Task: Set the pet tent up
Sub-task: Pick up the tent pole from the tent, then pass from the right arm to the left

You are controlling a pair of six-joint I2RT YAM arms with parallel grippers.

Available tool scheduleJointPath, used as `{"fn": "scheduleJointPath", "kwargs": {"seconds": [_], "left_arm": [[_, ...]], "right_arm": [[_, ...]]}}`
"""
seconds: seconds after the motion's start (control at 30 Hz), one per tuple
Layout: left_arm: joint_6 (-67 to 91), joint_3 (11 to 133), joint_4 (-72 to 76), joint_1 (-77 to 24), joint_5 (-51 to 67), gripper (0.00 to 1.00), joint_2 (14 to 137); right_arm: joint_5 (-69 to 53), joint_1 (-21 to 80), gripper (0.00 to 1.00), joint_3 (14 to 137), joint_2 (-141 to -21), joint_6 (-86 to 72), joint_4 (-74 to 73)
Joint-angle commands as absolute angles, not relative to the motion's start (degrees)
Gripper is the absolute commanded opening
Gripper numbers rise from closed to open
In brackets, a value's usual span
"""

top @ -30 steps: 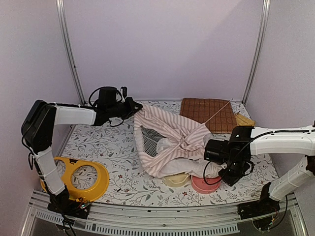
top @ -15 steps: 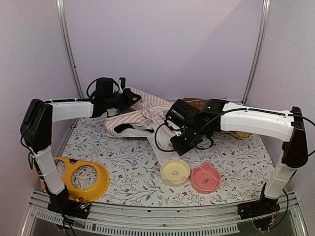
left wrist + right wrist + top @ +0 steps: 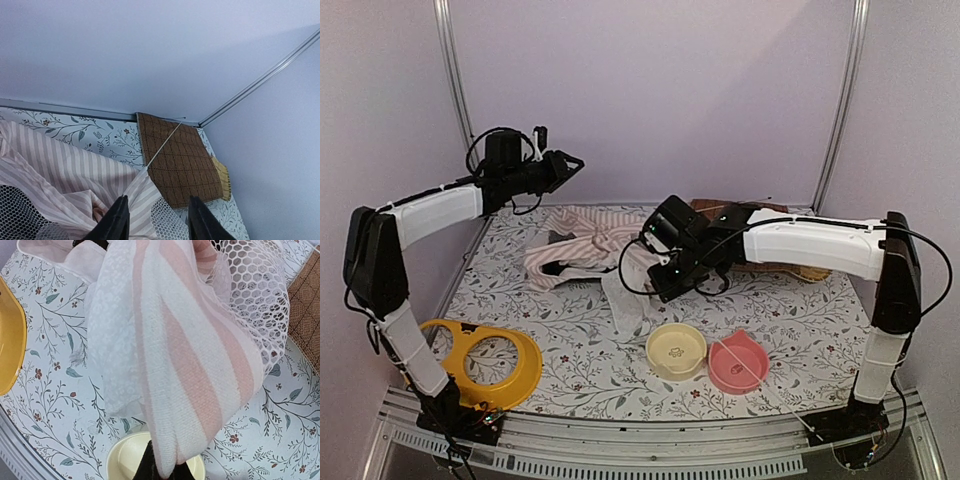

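Note:
The pet tent [image 3: 582, 245] lies crumpled at the back middle of the table, pink-and-white stripes with white mesh. My left gripper [image 3: 570, 163] hovers above its back left edge, open and holding nothing. In the left wrist view the striped tent fabric [image 3: 65, 167] spreads below the parted left gripper [image 3: 157, 225], and a thin clear pole [image 3: 162, 145] runs from the fabric over the brown mat. My right gripper [image 3: 658, 283] is shut on a fold of the tent at its right side. The right wrist view shows that fold [image 3: 190, 370] draped from the right gripper [image 3: 162, 467].
A brown quilted mat [image 3: 182, 162] lies at the back right, mostly behind the right arm in the top view. A cream bowl [image 3: 676, 350] and a pink bowl [image 3: 737, 362] sit near the front. A yellow ring-shaped tray [image 3: 480, 362] lies front left.
The left gripper has let go of the tent, opened and risen up and to the left. The tent has sunk onto the table. The right gripper has shifted well to the left and back with its fold.

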State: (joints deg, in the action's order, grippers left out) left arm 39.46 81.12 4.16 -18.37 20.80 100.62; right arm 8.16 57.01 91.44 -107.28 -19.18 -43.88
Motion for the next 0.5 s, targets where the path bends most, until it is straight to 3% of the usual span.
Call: {"fn": "scheduleJointPath", "kwargs": {"seconds": [0.0, 0.2, 0.47], "left_arm": [[41.55, 75.59, 4.74, -19.69, 18.65, 0.42, 94.44], [47.11, 61.35, 11.38, -24.84, 13.86, 0.46, 88.19], [49.94, 54.90, 16.49, -31.69, 13.84, 0.47, 90.71]], "right_arm": [[8.00, 56.51, 0.00, 93.98, -108.38, -18.69, -38.52], [7.94, 56.46, 0.00, 94.35, -109.03, -17.90, -37.48], [7.41, 56.34, 0.00, 95.20, -109.81, -17.14, -36.66]]}}
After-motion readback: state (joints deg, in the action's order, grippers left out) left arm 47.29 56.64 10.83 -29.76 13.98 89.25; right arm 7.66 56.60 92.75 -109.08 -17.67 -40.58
